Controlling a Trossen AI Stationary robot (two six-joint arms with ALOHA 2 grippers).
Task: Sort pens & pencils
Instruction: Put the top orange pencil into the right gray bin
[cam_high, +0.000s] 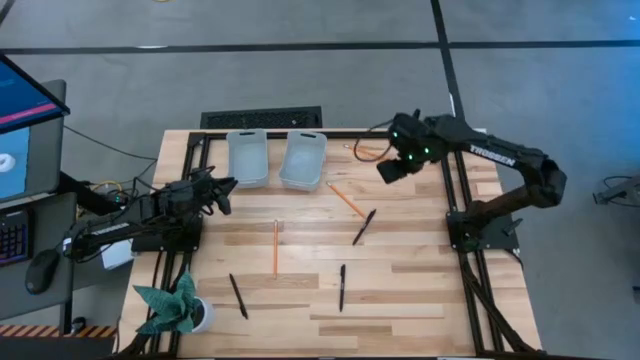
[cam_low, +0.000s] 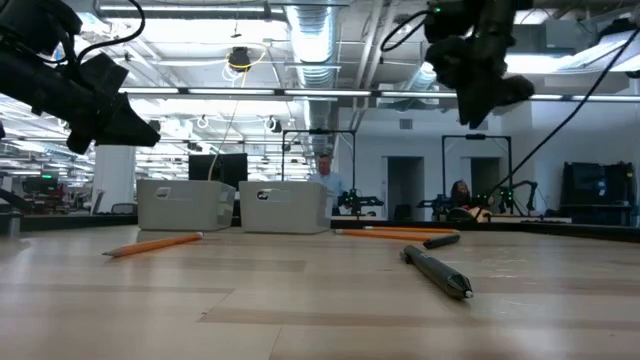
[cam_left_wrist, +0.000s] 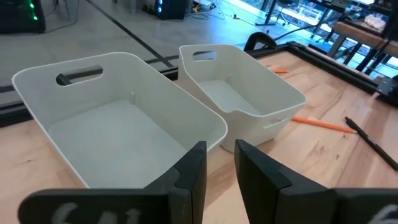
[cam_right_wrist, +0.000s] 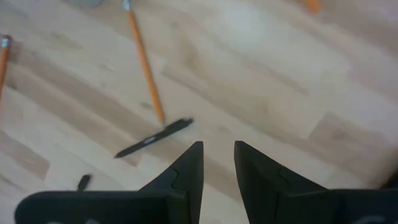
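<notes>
**Sort not started, both bins empty**

Left gripper (cam_high: 222, 195) hovered mid-left by the two bins (cam_high: 248, 160), fingers slightly parted, holding nothing. Right gripper (cam_high: 391, 168) hung upper right, same narrow gap, empty, apparently lining up on a pencil (cam_high: 347, 200) and pen (cam_high: 363, 227) at centre. Remaining pens and pencils lay scattered on the table (cam_high: 400, 280).

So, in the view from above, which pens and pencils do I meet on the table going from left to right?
Black pen → orange pencil → black pen → orange pencil → black pen → orange pencil, partly under the right gripper.
</notes>
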